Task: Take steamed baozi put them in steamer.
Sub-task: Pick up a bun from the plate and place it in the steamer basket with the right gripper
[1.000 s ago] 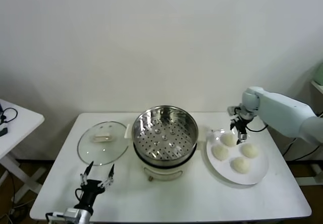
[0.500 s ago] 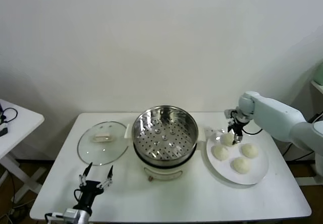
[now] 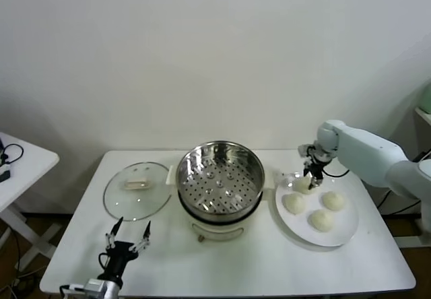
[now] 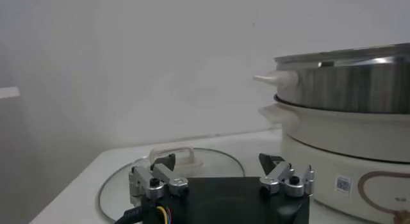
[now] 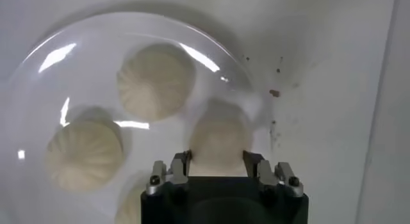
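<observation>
Baozi count: 4 sitting on the white plate [image 3: 342, 233] to the right of the steamer [image 3: 219, 178], 0 inside it, so nothing is delivered yet and all 4 transfers are remaining

Right gripper [image 3: 312, 177] is sitting at the plate's back-left edge, right over the nearest baozi [image 5: 219, 141]. In the right wrist view that bun is filling the gap between the 2 fingers [image 5: 181, 166], pads looking pressed to its sides, so I'm reading this as a grasp closing on it, not lifted; it's looking like it's resting on the plate, judging by me

Other 3 buns are sitting apart from the gripper

Left gripper [image 3: 128, 236] is idling low at the front-left of the table [image 3: 236, 265], jaws spread, holding nothing, near the glass lid [image 3: 137, 190]

Steamer basket is showing bare perforated bottom, nothing blocking the drop

Hard to tell:
- 4th bun is getting cut off at the wrist view's edge behind the gripper body
- actual pad contact is partly hidden by the housing
- head view is too far off to confirm whether the bun is clamped
- steamer base front is mostly hidden under the basket rim
</observation>
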Available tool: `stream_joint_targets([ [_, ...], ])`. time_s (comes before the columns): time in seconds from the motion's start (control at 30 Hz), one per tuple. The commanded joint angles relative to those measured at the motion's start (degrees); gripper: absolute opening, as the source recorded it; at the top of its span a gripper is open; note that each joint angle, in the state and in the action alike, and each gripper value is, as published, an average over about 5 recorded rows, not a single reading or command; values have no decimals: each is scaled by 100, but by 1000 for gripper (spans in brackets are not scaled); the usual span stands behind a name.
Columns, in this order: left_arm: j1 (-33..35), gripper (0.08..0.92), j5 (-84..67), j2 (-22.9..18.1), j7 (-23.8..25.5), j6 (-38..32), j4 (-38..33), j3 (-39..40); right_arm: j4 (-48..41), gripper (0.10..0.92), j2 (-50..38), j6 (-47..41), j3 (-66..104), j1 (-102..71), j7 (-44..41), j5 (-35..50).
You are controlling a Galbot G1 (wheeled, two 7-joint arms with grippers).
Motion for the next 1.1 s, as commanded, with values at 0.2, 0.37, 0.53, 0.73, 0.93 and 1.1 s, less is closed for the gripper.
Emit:
stream_joint_targets([
  [0.2, 5, 823, 10, 0, -15, -2, -37, -3, 2075, 575, -185, 799, -1368, 3004, -378, 931],
  [0.37, 13, 823, 30, 13, -39, -31, -10, 0, 2746, 566, 200, 1271, -1201, 3821, -421, 997],
  [0.53, 24, 823, 67, -19, -54, -32, -45, 17, 3439, 553, 740, 1557, -785, 4155, -376, 1069],
  [0.73, 26, 823, 89, -51, -120, -35, -76, 15, 3485, 543, 1541, 1954, -626, 3589, -134, 572],
  [0.93, 13, 823, 85, -74, -161, -50, -67, 12, 2533, 543, 2130, 2511, -688, 2634, 133, -376],
  [1.1, 16, 823, 69, -82, -165, -52, -54, -5, 1829, 543, 2376, 2795, -657, 2019, 230, -891],
])
